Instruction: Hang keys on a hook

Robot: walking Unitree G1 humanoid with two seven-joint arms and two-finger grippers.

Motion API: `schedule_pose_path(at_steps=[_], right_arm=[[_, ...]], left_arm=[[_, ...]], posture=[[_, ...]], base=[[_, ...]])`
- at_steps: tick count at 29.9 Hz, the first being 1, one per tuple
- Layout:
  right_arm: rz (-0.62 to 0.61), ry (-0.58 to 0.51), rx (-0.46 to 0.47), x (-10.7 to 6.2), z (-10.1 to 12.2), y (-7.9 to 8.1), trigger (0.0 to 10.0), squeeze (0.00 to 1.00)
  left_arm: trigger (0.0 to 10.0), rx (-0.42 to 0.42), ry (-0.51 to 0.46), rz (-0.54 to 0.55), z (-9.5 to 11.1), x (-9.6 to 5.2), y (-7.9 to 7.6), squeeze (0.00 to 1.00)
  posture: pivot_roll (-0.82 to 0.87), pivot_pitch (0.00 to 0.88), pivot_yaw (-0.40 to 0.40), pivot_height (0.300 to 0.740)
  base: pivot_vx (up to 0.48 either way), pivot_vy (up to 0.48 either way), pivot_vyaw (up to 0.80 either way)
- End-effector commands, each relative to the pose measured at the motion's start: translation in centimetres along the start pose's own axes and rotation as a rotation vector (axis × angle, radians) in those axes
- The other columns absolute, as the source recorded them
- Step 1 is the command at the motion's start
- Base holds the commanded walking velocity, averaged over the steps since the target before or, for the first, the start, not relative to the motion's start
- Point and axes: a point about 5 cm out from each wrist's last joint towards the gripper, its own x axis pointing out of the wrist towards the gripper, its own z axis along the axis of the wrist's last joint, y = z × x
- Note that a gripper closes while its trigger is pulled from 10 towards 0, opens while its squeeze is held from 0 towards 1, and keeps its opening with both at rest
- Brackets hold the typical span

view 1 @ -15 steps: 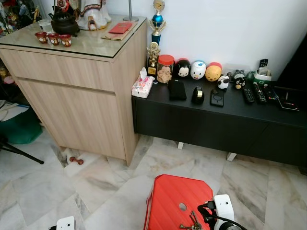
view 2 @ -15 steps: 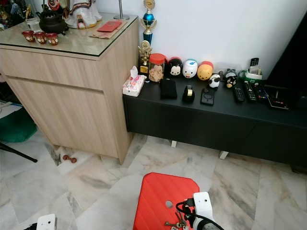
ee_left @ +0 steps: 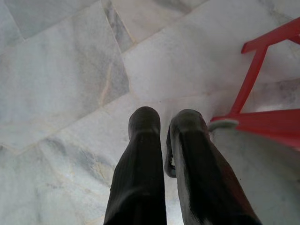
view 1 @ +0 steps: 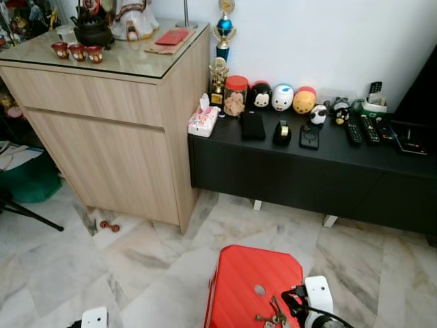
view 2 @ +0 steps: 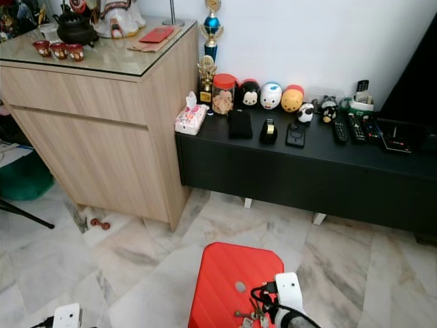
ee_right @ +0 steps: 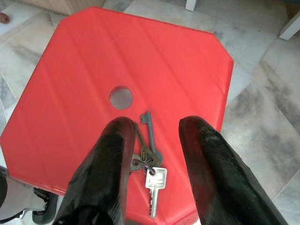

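The bunch of silver metal keys (ee_right: 149, 161) lies flat on the red plastic stool (ee_right: 84, 70) with a round hole in its seat; the right gripper (ee_right: 157, 129) hovers just above them, fingers spread either side; the left gripper (ee_left: 164, 119) hangs over pale marble floor (ee_left: 56, 84), fingers nearly pressed together.

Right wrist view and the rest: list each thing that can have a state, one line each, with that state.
keys: lying flat on the stool, not gripped
red stool: upright on the marble floor
right gripper: open, fingers either side of the keys, above them
left gripper: shut, holding nothing, pointing at the floor
jar: upright, red lid on
wooden cabinet: drawer and door closed
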Motion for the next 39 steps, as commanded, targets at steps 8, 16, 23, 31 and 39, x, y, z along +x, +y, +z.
schedule_pose_path(at_steps=[8,16,23,31,39], right_arm=[[0.001,0.002,0.016,-0.1,-0.1,-0.2,10.0,0.00],[0.020,-0.010,0.012,-0.1,0.1,-0.1,10.0,0.00],[-0.001,0.000,0.027,-0.1,-0.1,-0.2,10.0,0.00],[0.023,-0.107,0.055,0.7,1.9,1.4,10.0,0.00],[-0.038,-0.104,0.107,0.6,1.9,0.5,10.0,0.00]], left_arm=[[10.0,0.016,0.007,0.003,-0.2,-0.1,0.3,0.00],[10.0,0.015,0.005,-0.001,-0.1,-0.1,0.2,0.00],[10.0,0.015,0.006,-0.002,-0.1,-0.1,0.2,0.00],[10.0,0.018,0.006,-0.006,-0.1,0.0,0.2,0.00],[10.0,0.021,0.005,-0.010,0.0,0.0,0.2,0.00]], posture=[[0.17,0.025,-0.050,0.651],[0.16,0.025,-0.049,0.651],[0.16,0.025,-0.052,0.651],[0.16,0.028,-0.050,0.651],[0.16,0.036,-0.042,0.651]], base=[[0.000,0.000,0.00],[0.000,0.000,0.48],[0.000,0.000,0.00],[0.000,0.000,0.00],[0.000,0.000,0.00]])
